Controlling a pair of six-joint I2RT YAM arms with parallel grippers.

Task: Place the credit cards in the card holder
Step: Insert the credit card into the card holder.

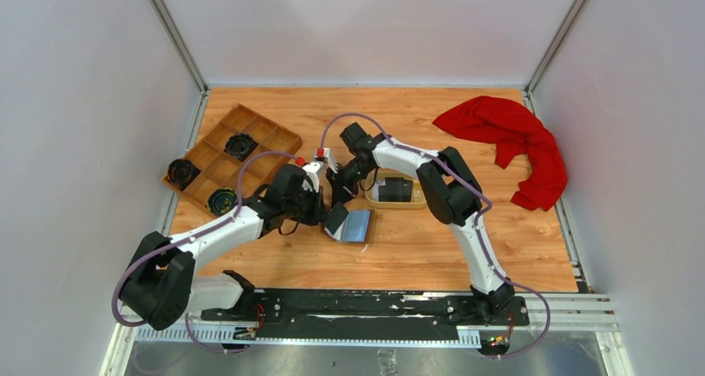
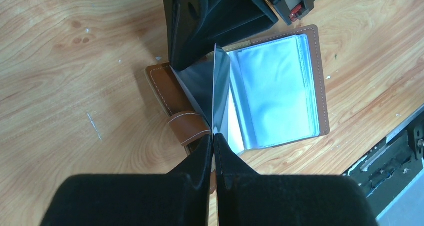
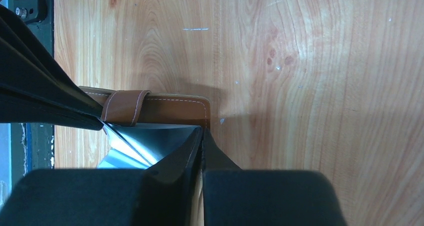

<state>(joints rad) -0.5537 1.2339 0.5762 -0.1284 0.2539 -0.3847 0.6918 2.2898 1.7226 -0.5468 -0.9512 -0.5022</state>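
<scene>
Grey walls close in a wooden table (image 1: 432, 251) seen from above, and near its centre lies the card holder (image 1: 357, 226), a brown stitched wallet spread open with its clear grey pockets facing up. One thin grey leaf of the card holder stands lifted on edge, pinched at two ends. The left gripper (image 2: 214, 142), coming in from 9 o'clock, has its fingers pressed together on the near end of that leaf. The right gripper (image 3: 202, 136), reaching from 12 o'clock, has its fingers closed almost flat on the far corner. Neither gripper carries a card. The pockets that show in the left wrist view look glossy and bare, with no card visible inside them. At 2 o'clock from the holder, just beside it, sits an oval tan dish (image 1: 395, 204) with a black credit card (image 1: 395, 190) lying in it; whether other cards lie under it cannot be told. Judged from this, the task is at an early stage: the holder is open and a pocket is being held apart, but no card has gone in, so picking up and sliding in each card is left. Farther out, a wooden compartment tray (image 1: 249, 131) sits at 10 o'clock and a red cloth (image 1: 507, 131) at 2 o'clock.
</scene>
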